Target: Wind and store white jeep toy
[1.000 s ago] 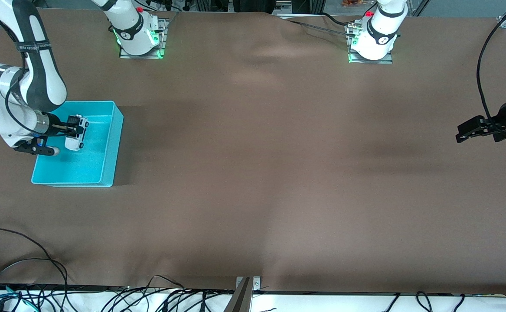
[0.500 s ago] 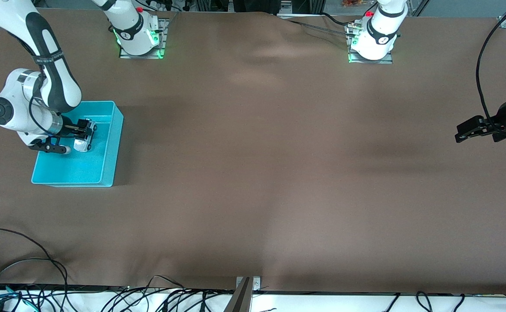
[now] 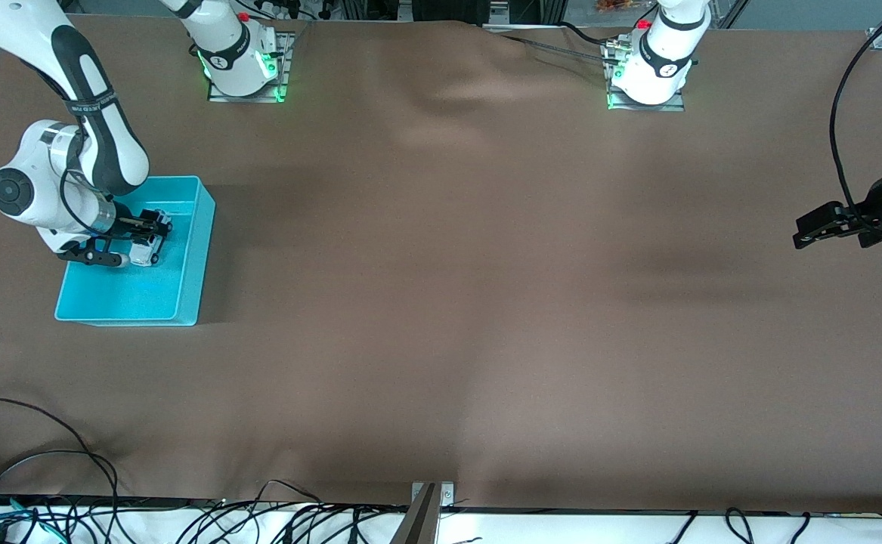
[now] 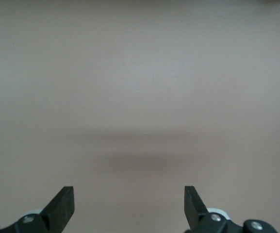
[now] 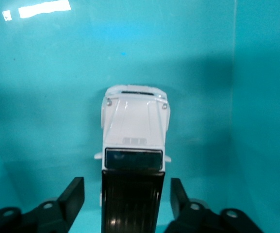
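Note:
The white jeep toy, with its black roof, lies inside the turquoise bin at the right arm's end of the table. It also shows in the front view. My right gripper is down in the bin and straddles the jeep's black roof. Its fingers are open, with a small gap on each side of the jeep. In the front view the right gripper is over the bin's middle. My left gripper waits open and empty over bare cloth at the left arm's end; the left wrist view shows only cloth.
The brown cloth covers the whole table. Both arm bases stand along the edge farthest from the front camera. Loose black cables lie along the edge nearest to it.
My right arm has swung and lowered, bringing the jeep deeper into the bin and slightly toward the left arm's end. The left arm has not moved.

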Robot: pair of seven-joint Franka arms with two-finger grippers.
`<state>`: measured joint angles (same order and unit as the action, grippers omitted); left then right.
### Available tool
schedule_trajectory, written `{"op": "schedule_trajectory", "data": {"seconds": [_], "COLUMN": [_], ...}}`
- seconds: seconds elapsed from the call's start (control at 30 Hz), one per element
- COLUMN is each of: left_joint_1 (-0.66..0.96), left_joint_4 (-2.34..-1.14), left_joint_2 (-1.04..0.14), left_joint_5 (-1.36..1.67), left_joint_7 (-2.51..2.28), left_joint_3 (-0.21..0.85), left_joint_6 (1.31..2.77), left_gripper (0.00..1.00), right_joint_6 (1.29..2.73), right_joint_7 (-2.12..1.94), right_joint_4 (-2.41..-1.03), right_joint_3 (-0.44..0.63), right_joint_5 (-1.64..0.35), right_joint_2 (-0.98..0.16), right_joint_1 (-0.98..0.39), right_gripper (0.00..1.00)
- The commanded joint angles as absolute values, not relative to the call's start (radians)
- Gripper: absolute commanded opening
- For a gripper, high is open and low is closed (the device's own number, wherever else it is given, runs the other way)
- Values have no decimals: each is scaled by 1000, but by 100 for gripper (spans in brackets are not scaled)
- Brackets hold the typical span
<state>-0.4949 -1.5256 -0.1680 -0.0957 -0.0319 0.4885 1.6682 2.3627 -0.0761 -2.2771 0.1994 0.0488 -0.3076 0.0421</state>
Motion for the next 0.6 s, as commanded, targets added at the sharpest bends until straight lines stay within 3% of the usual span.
{"op": "schedule_trajectory", "data": {"seconds": [0.0,0.57], "left_joint_1": [-503,-503], "left_joint_4": [-1543,-1543], "left_joint_2": [-147,-147], "left_joint_5": [-78,-78], "left_joint_7": [-14,-14], "left_joint_3": [492,492], "left_joint_6": [1658,1658], "left_gripper": [100,100], "right_joint_6": [2283,2181], "right_joint_7": [-66,199], "right_joint_4": [-2295,-2218], "right_joint_3": [195,130], "right_joint_5": [60,57], "right_joint_2": [-218,-48], "right_joint_1": [48,43], "right_gripper": [100,100]}}
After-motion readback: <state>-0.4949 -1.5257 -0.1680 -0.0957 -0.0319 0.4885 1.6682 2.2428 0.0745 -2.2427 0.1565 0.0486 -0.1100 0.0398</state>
